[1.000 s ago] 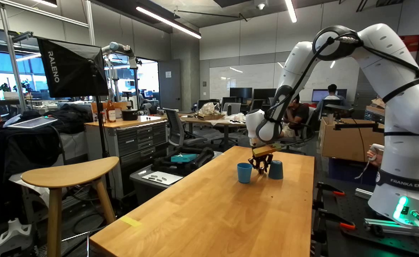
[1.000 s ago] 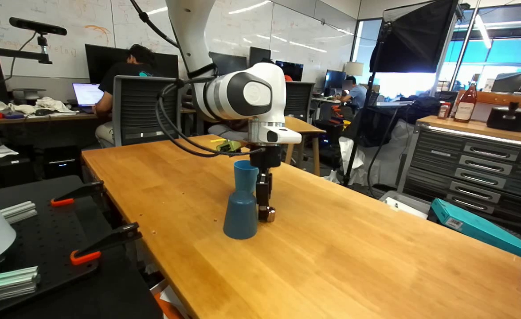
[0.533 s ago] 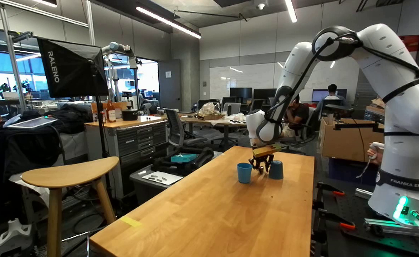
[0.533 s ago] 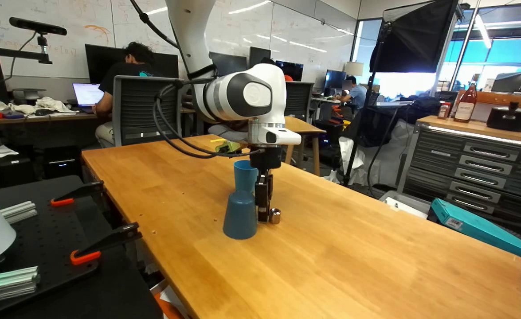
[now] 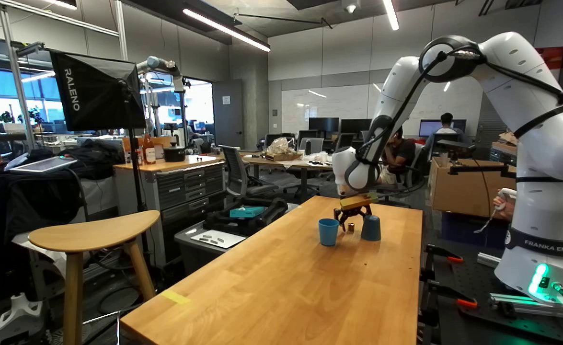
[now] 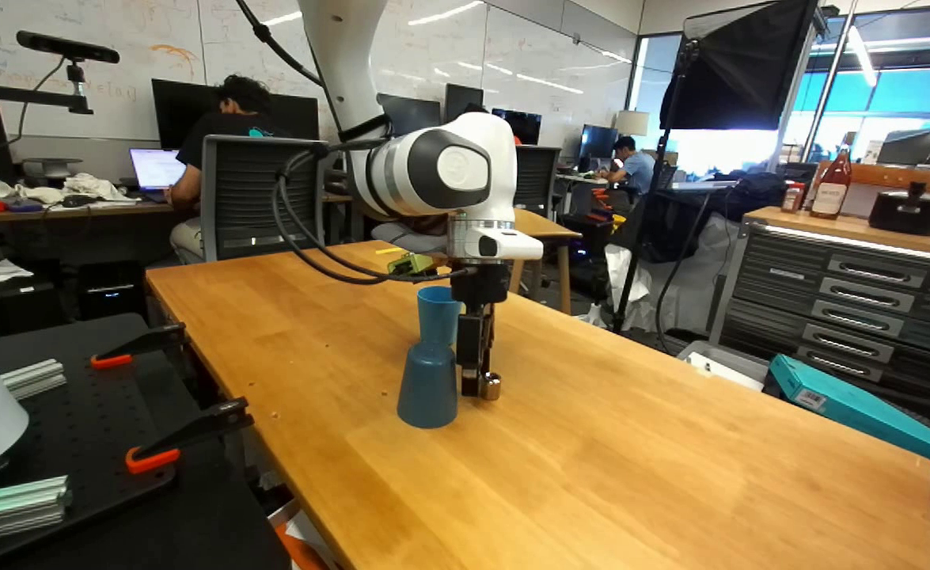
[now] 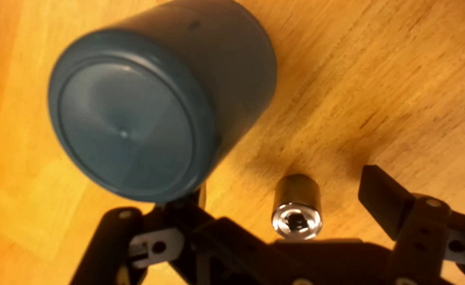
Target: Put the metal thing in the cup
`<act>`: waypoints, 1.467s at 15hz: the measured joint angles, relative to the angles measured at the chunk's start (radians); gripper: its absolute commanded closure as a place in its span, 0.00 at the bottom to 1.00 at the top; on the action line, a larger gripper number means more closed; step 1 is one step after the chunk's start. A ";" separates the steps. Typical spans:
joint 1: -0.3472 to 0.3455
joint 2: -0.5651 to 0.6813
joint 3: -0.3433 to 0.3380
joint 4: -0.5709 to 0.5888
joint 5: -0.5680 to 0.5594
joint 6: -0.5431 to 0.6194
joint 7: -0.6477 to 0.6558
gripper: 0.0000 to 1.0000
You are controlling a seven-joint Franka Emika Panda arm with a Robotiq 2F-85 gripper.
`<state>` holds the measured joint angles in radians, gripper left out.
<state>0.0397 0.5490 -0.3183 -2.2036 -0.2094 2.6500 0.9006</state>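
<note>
Silver-bright and cylindrical, the metal thing (image 7: pixel 297 206) stands on the counter (image 7: pixel 394 79), and we see a dark hole in the middle of its shiny upper end. Around it, the gripper (image 7: pixel 285 193) is spread wide, its fingers (image 7: pixel 382 199) well apart and nothing in their hold: in the wrist view, bare wood shows on either side of the metal thing. In an exterior view, we find it just beside the lower end of the fingers.

Our bright blue cup (image 5: pixel 328 233) stands upright, mouth up. In an exterior view, the metal thing shows between it and a darker blue cup (image 5: pixel 371 228), which we see turned upside down. A finger of the gripper is partly hidden behind the darker blue cup in the wrist view; whether the two touch, we cannot tell.

White and jointed, the arm (image 5: pixel 396 88) reaches over the counter from its side, where we also see black and orange clamps (image 6: pixel 195 431). Near a corner of the counter we notice a strip of yellow tape (image 5: pixel 176 297), with a stool (image 5: pixel 94 232) just beyond the edge.
</note>
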 measured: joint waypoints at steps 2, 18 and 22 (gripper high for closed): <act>-0.001 0.001 -0.005 0.002 0.005 0.000 0.017 0.00; 0.000 0.031 -0.044 0.034 0.007 0.010 0.220 0.88; 0.000 0.031 -0.045 0.034 0.007 0.009 0.243 0.89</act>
<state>0.0396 0.5804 -0.3628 -2.1700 -0.2024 2.6595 1.1438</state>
